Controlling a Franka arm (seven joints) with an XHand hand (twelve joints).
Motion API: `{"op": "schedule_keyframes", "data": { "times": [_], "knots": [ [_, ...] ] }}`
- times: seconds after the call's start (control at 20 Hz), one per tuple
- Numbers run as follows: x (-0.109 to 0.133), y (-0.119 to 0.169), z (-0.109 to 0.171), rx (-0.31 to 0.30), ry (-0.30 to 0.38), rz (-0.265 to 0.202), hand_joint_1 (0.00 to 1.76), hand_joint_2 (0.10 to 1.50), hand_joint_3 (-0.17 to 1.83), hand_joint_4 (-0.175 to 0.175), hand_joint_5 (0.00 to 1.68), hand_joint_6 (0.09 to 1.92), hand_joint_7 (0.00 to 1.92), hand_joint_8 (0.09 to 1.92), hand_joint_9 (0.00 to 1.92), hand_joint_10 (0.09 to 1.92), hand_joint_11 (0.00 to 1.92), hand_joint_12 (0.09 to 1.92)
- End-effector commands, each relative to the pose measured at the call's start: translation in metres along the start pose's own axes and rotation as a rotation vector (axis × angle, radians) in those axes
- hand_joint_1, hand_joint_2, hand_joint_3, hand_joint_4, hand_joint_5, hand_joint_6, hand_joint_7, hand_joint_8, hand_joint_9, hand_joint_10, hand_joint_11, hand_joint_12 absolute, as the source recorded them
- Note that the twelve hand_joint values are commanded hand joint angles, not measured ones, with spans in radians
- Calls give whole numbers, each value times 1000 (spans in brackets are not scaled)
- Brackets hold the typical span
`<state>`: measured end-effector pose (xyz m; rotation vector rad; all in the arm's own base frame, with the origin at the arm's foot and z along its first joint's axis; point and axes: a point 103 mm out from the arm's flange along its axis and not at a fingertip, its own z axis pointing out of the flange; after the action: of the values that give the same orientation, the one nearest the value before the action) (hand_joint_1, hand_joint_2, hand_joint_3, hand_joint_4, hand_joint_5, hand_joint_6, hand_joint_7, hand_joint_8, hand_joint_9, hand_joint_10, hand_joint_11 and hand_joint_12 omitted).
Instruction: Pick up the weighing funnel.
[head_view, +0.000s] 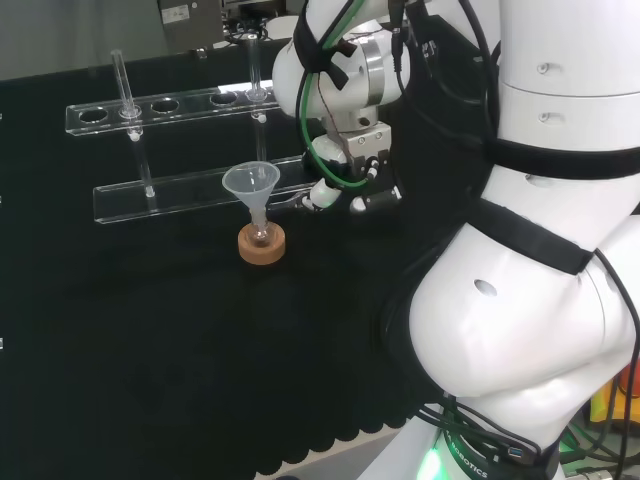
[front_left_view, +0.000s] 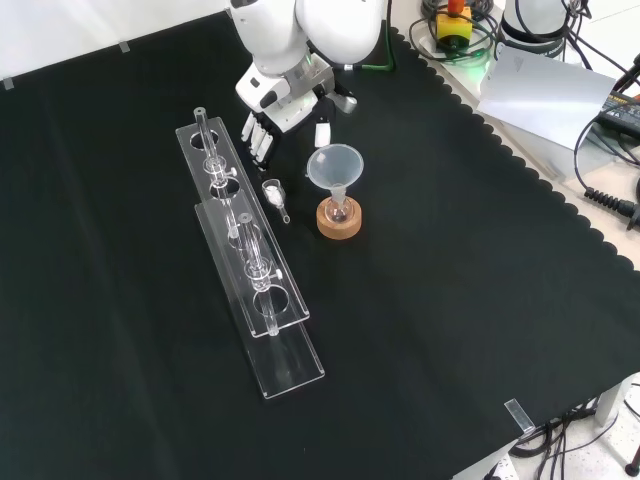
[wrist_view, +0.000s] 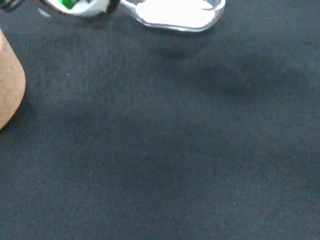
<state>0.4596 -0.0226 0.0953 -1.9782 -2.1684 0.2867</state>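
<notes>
- The hand (front_left_view: 285, 115) hung low over the bench, fingers (front_left_view: 256, 142) straight and pointing down, thumb spread to one side; it was open and held nothing.
- The weighing funnel (front_left_view: 274, 196) lay on the cloth (front_left_view: 470, 300). In the front view it was just below the fingertips and apart from them, in the lane between the rack (front_left_view: 262, 300) and the funnel (front_left_view: 335, 165).
- I took the spread of fingers and thumb as a set-up for closing on that small piece from above. The pick-up had not yet begun.
- In the wrist view the weighing funnel (wrist_view: 180, 12) sat at the top edge, close by a fingertip, with the cork ring (wrist_view: 7, 85) off to one side. This suggested the hand was lined up near it but not over its middle.
- The funnel stood mouth up, its stem in a small flask on the ring (front_left_view: 339, 222). It was near enough that the thumb could knock it as the hand closed.
- The rack ran in two long clear tiers on the far side of the lane, with a glass tube (front_left_view: 200, 125) upright at one end. That left the hand little room sideways.
- The cloth was black and flat, so the clear piece was hard to make out. Beyond its scalloped edge lay cables (front_left_view: 600, 190) and a grey sheet (front_left_view: 540, 90).
</notes>
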Motion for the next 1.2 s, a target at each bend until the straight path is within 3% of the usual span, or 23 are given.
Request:
{"op": "schedule_keyframes", "data": {
  "times": [0.05,1.2],
  "knots": [
    [3,4,3,-3,0,-2,809,691,524,-51,609,693,681,705,869,492,615,1246],
    [1,23,21,8,-21,-5,847,684,531,-50,618,725,683,713,873,495,620,1245]
  ]
}}
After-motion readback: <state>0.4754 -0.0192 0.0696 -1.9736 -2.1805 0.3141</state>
